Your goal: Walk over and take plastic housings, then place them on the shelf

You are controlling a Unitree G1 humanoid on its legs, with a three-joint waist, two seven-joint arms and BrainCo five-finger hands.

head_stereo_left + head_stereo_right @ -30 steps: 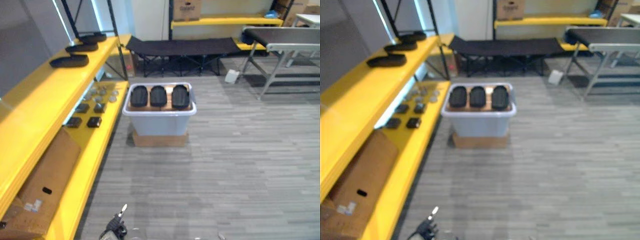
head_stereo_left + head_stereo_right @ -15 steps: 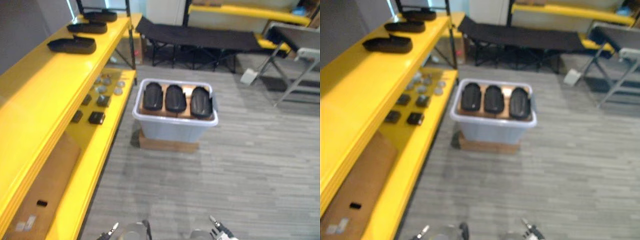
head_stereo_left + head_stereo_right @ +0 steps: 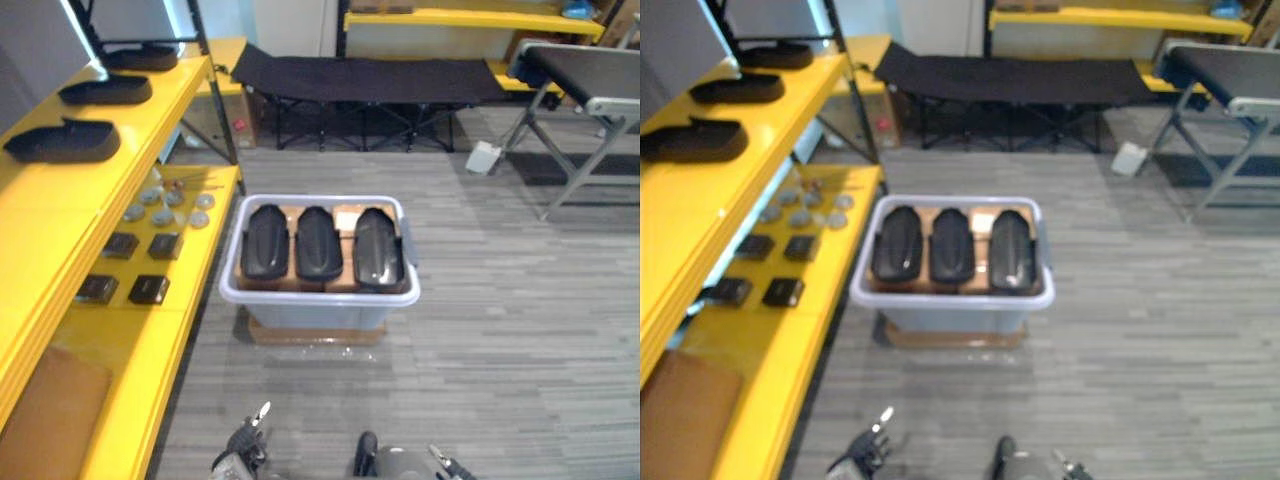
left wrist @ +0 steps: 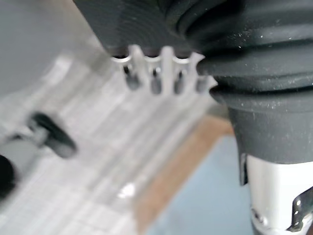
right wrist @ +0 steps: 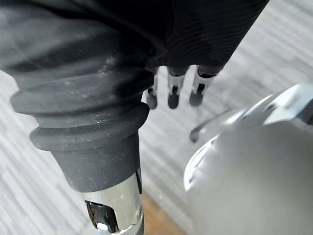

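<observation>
Item: three plastic housings (image 3: 319,243), side by side in a grey tote (image 3: 318,300) on the floor beside the yellow shelf (image 3: 60,200); we judge them staged for pickup; further housings (image 3: 62,141) lie on its top level; the eye views give this layout; the wrist views give the left hand (image 4: 161,68) and right hand (image 5: 173,90), fingers straight, empty.

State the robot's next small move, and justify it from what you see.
Probably one step forward toward the pale bin: three black housings lie inside it, while the left hand and right hand hang open and empty, well short of it.
</observation>
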